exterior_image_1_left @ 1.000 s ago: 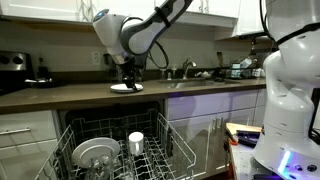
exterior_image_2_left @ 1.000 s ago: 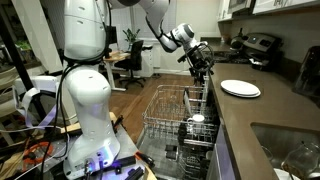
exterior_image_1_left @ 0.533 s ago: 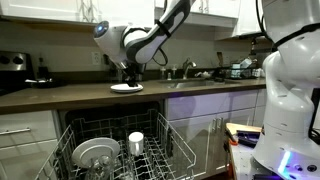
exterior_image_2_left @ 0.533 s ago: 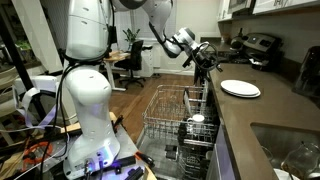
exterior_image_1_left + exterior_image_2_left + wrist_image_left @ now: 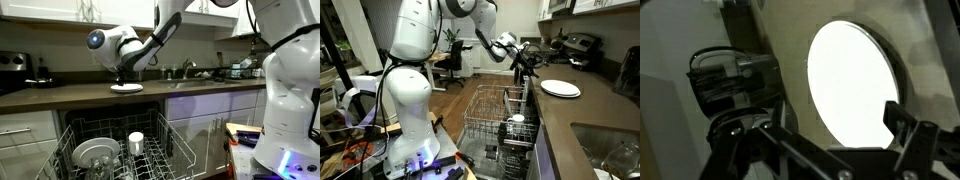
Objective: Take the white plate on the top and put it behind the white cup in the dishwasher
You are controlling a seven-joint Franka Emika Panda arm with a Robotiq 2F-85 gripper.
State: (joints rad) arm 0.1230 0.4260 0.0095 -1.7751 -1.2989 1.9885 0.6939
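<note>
The white plate (image 5: 126, 88) (image 5: 560, 88) lies flat on the dark countertop above the dishwasher (image 5: 178, 138). My gripper (image 5: 122, 76) (image 5: 528, 68) hovers open just above the plate's near edge, holding nothing. In the wrist view the plate (image 5: 850, 75) is a bright oval that fills the space ahead of the gripper (image 5: 837, 125), whose dark fingers (image 5: 898, 122) stand wide apart on either side. The dishwasher's white wire rack (image 5: 485, 112) is pulled out. The white cup (image 5: 136, 143) (image 5: 517, 120) stands upright in it, next to a greyer glassy dish (image 5: 95, 153).
The robot's white base (image 5: 290, 156) (image 5: 408, 155) stands beside the open dishwasher. A sink (image 5: 610, 150) with a faucet and dishes (image 5: 200, 72) is along the counter. A stove (image 5: 12, 62) and white cabinet drawers (image 5: 25, 130) flank the dishwasher.
The arm has swung further over the counter and the open gripper has come closer to the plate. The plate, the cup and the rack have not moved.
</note>
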